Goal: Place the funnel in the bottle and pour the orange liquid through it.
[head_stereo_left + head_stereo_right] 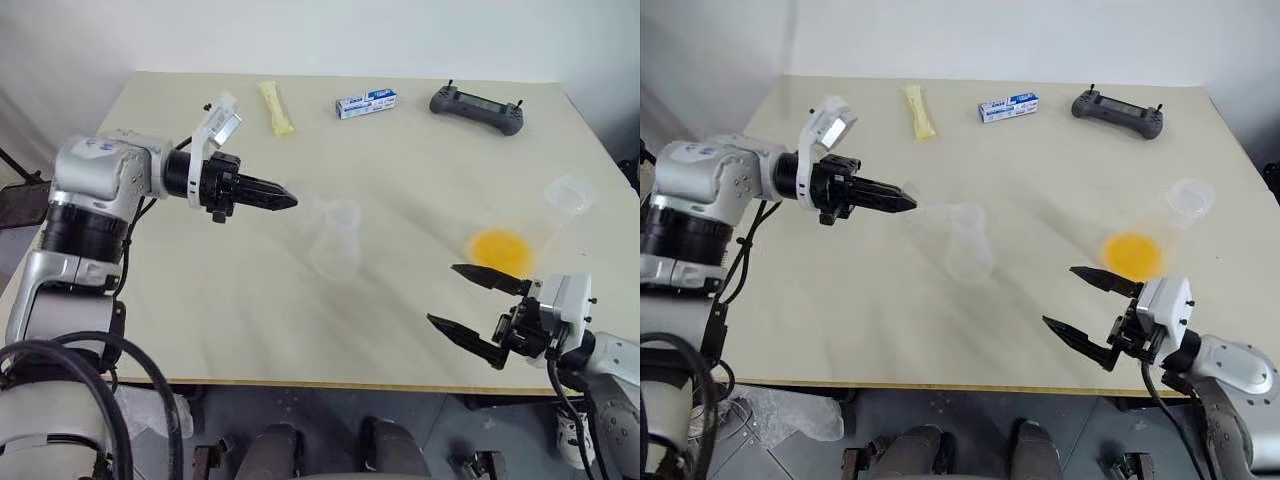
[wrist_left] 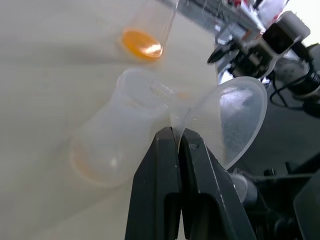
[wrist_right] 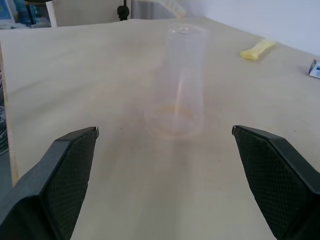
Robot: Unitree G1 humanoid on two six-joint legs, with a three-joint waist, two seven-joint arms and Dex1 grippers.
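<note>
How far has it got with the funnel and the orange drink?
Done: the left gripper is shut on the funnel and has it in the air beside the bottle's neck. In hand: seating the funnel; it is not in the bottle yet. Left: the orange liquid sits unpoured in the cup, ahead of the open, empty right gripper.

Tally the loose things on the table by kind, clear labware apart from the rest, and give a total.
Clear labware: 3 – funnel, bottle, cup with orange liquid
Pale yellow packet: 1
Blue-and-white box: 1
Dark controller: 1
Total: 6
</note>
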